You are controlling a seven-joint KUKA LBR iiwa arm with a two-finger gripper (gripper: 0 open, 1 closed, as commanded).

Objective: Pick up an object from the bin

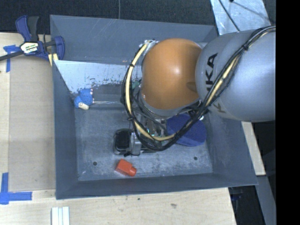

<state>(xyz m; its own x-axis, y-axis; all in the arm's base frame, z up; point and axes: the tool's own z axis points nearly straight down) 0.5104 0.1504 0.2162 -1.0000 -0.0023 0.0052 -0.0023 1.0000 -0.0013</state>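
Where the silver arm (243,78) reaches in from the right, its rounded orange cover (168,74) hangs over the middle of the grey bin (63,139). Below the cover, the gripper (131,143) is down near the bin floor, left of centre. A small black object (122,139) lies right against it. Whether the gripper is clenched or released, I cannot tell. A small red block (125,168) lies just in front, near the bin's lower wall. A blue and white object (84,99) sits well apart at the upper left. A flat blue object (192,131) lies partly under the arm.
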